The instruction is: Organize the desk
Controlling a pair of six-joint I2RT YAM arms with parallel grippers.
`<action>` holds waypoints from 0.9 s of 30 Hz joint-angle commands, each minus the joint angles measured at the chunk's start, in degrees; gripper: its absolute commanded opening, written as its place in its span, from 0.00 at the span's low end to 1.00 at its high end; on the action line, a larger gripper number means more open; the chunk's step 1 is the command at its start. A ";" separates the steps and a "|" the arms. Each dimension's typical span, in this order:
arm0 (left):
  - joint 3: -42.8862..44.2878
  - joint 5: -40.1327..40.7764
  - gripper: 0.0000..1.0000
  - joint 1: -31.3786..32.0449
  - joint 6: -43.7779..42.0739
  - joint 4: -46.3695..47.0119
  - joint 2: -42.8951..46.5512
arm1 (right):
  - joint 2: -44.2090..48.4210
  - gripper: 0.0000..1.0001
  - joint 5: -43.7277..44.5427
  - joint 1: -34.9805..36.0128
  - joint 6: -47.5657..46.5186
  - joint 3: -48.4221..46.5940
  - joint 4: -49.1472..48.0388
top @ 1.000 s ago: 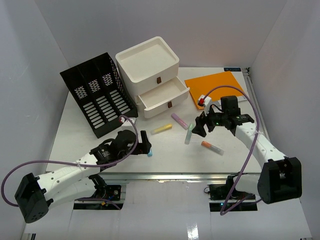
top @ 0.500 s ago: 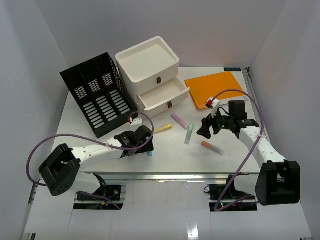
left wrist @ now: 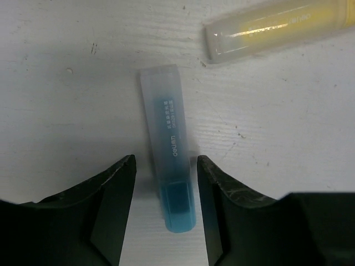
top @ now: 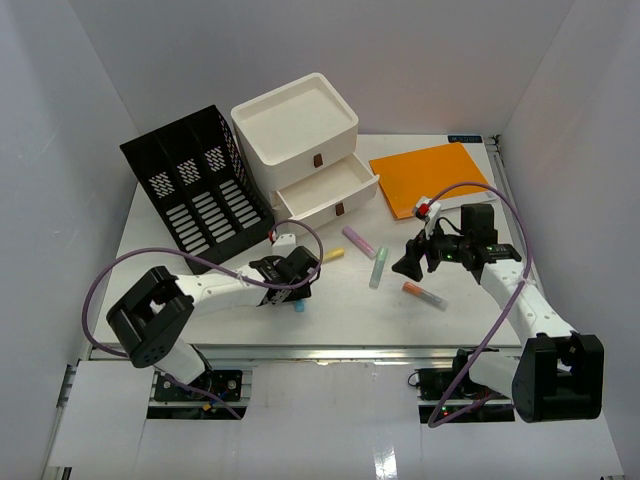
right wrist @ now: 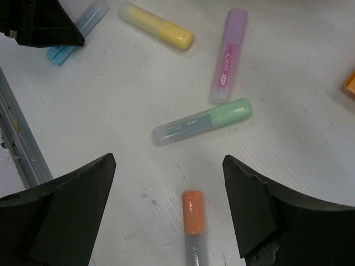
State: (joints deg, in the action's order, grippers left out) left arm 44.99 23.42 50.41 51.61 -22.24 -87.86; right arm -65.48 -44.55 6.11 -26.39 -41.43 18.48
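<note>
On the white desk (top: 340,310) lie several highlighters. My left gripper (top: 297,290) is down at the desk and open, its jaws on either side of the blue highlighter (left wrist: 169,166), with a gap on each side. The blue highlighter's tip shows in the top view (top: 299,308). The yellow highlighter (left wrist: 277,25) lies just beyond. My right gripper (top: 405,262) is open wide and empty above the desk. Below it lie the orange highlighter (right wrist: 194,227), the green one (right wrist: 202,122) and the pink one (right wrist: 227,55).
A black file holder (top: 195,190) stands at the back left. Beside it is a white two-drawer box (top: 300,125) with its lower drawer (top: 325,190) pulled out. An orange folder (top: 430,175) lies at the back right. A metal rail (top: 330,350) runs along the front edge.
My left arm has swung in and reached right, bringing its gripper down around the blue highlighter. My right gripper has shifted slightly right and stays open.
</note>
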 commanded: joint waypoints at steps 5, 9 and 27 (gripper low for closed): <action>0.37 -0.22 0.15 -0.11 0.26 -1.97 -3.63 | 1.93 0.84 -2.55 -0.35 -0.77 -0.26 -1.19; 0.32 0.49 0.00 0.37 -0.33 -4.90 -1.52 | 2.57 0.84 -2.98 -0.68 -0.77 -0.23 -1.17; 21.82 -20.30 0.00 -2.80 -60.55 -0.58 19.18 | 4.75 0.84 -4.05 -2.15 -1.73 0.03 -0.82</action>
State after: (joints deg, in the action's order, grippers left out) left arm 59.14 9.63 52.87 10.32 -24.52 -62.51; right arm -61.98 -46.92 4.45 -27.44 -41.43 18.26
